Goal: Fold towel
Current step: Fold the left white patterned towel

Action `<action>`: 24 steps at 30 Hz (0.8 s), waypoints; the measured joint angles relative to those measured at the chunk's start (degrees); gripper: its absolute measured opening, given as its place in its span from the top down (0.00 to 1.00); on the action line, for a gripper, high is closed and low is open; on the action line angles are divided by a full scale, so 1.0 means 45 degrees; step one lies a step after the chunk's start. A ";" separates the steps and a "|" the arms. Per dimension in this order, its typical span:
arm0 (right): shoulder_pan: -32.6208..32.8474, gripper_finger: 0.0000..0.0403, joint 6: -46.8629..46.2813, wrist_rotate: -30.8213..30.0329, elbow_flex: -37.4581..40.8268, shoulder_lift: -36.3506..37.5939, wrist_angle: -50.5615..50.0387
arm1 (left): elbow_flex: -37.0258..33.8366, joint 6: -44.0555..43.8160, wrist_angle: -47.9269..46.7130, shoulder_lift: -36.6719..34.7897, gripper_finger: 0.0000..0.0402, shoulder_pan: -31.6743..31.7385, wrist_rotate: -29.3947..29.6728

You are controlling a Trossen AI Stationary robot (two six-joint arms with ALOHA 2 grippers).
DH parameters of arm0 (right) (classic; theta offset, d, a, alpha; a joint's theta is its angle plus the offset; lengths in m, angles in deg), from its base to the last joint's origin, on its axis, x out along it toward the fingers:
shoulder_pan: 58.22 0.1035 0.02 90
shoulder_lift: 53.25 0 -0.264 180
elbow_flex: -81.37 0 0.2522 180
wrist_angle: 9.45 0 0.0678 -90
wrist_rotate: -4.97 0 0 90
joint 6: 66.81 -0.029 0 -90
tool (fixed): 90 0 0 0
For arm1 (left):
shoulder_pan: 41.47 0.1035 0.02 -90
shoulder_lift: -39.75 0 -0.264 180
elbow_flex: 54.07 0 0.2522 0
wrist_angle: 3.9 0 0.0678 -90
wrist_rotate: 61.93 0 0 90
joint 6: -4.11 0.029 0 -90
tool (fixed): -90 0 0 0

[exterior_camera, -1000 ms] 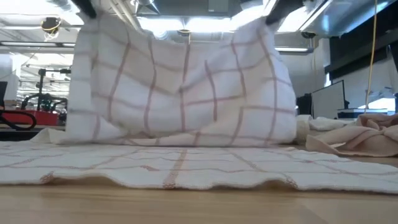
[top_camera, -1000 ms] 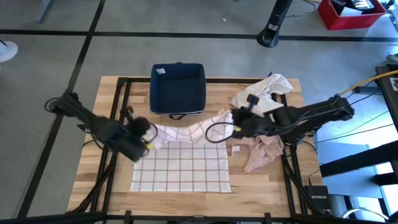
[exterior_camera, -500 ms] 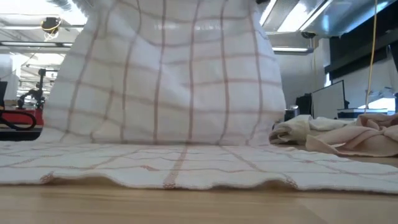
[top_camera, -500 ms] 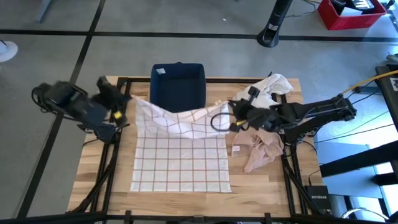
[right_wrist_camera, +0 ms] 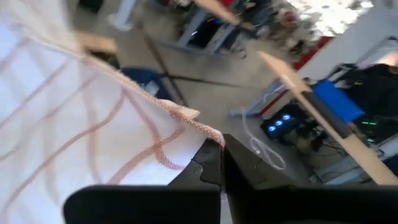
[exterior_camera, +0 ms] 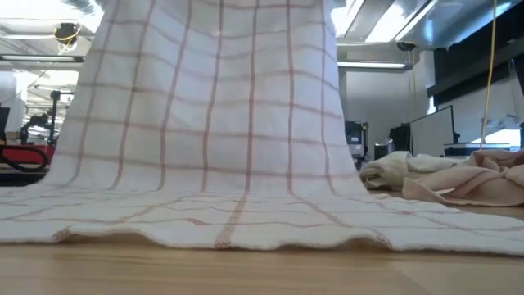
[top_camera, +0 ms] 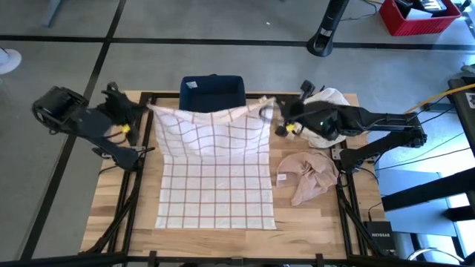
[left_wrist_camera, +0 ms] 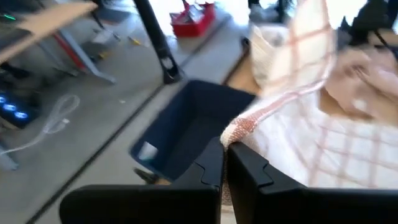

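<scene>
The towel [top_camera: 215, 167], white with a thin red grid, lies with its near half flat on the wooden table [top_camera: 312, 222]. Its far half rises as a sheet [exterior_camera: 205, 98] toward the two far corners, which are held up. My left gripper [top_camera: 142, 111] is shut on the far left corner above the table's far left. My right gripper [top_camera: 280, 113] is shut on the far right corner. In the low view the grippers are above the picture's top. My left gripper pinches the towel's far left corner [left_wrist_camera: 235, 129] between its two shut fingers [left_wrist_camera: 245, 171], right at the hemmed edge. The corner is lifted clear, and the cloth runs fairly taut from it to the other corner and down to the table. My right gripper pinches the towel's far right corner [right_wrist_camera: 208, 132] between its two shut fingers [right_wrist_camera: 205, 165], at the hemmed edge. The corner is held up clear of the table, and the cloth hangs away from it toward the table.
A dark blue bin [top_camera: 213, 93] stands at the table's far edge, just behind the raised towel. A crumpled beige cloth [top_camera: 312, 174] lies on the right side of the table, and a white cloth [top_camera: 330, 100] lies at the far right corner.
Both grippers have risen and gone toward the table's far edge, the left one also toward the left edge, each still shut on its corner. The towel's far half has been drawn out of a slack bunch into a spread, raised sheet; its near half has stayed flat on the table.
</scene>
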 joint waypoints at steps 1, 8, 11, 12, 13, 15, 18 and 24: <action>0.0278 0.99 -0.0376 0.0095 0.0003 0.0000 -0.0491 | -0.0212 -0.0283 0.0008 -0.0008 0.99 -0.0096 -0.0480; 0.2657 0.99 -0.4380 0.0199 0.0496 -0.0010 -0.3836 | -0.2322 -0.2680 0.0030 0.0122 0.99 -0.1051 -0.2735; 0.3584 0.99 -0.6067 0.0709 0.1145 -0.0077 -0.4010 | -0.3396 -0.3927 0.0062 0.0260 0.99 -0.1546 -0.3766; 0.3883 0.99 -0.6483 0.0883 0.1451 -0.0118 -0.3878 | -0.3733 -0.4396 0.0161 0.0330 0.99 -0.1755 -0.4118; 0.4186 0.99 -0.6889 0.1066 0.1770 -0.0161 -0.3735 | -0.4042 -0.4841 0.0296 0.0423 1.00 -0.1989 -0.4468; 0.4708 0.99 -0.7534 0.1199 0.2386 -0.0267 -0.3214 | -0.4631 -0.5720 0.0506 0.0612 0.99 -0.2519 -0.5054; 0.5416 0.99 -0.8548 0.1477 0.3216 -0.0505 -0.2460 | -0.5260 -0.6803 0.1132 0.0947 0.99 -0.3419 -0.5596; 0.6454 0.99 -0.9794 0.2435 0.4038 -0.1389 -0.1069 | -0.5973 -0.8900 0.1622 0.1900 0.99 -0.5072 -0.6312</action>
